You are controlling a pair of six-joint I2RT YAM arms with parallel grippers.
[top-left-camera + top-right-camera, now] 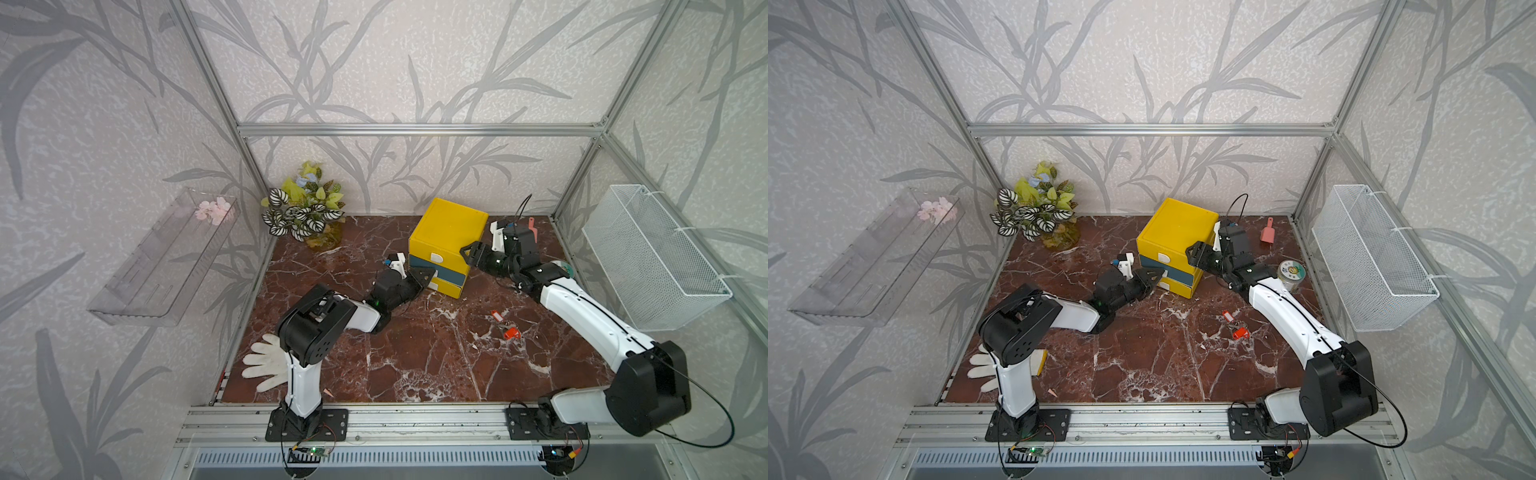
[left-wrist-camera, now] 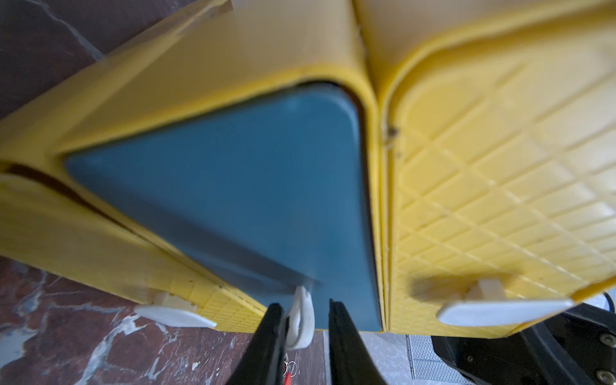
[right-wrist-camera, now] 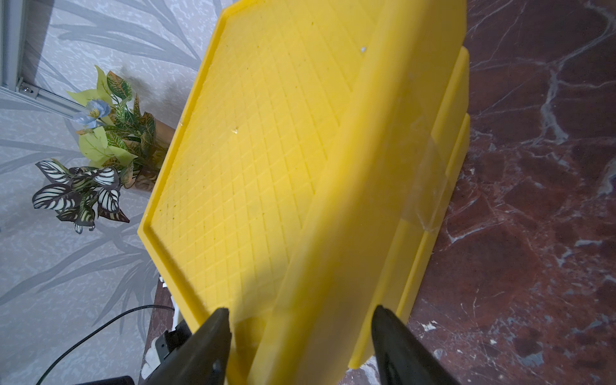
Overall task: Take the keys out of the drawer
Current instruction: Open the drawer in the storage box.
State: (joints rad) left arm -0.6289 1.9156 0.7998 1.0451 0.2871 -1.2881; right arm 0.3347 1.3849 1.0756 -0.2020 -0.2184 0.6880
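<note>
The yellow cabinet point(image 1: 449, 224) holds a blue middle drawer point(image 2: 250, 186) between two yellow ones. My left gripper point(image 2: 305, 308) is open around the blue drawer's white handle point(image 2: 301, 316), which rests against one finger with a gap to the other. The drawer's inside is hidden. My right gripper point(image 3: 301, 315) stands open, its jaws straddling the cabinet's upper right front edge point(image 1: 467, 251). Keys with red tags point(image 1: 503, 324) lie on the marble in front of the cabinet, also in the other top view point(image 1: 1234, 325). Their rings point(image 2: 289, 368) show beyond my left fingers.
A potted plant point(image 1: 305, 208) stands at the back left and a white glove point(image 1: 266, 363) lies by the left arm's base. A pink scoop point(image 1: 1268, 232) and a lidded jar point(image 1: 1291, 272) sit right of the cabinet. A wire basket point(image 1: 652, 257) hangs on the right wall.
</note>
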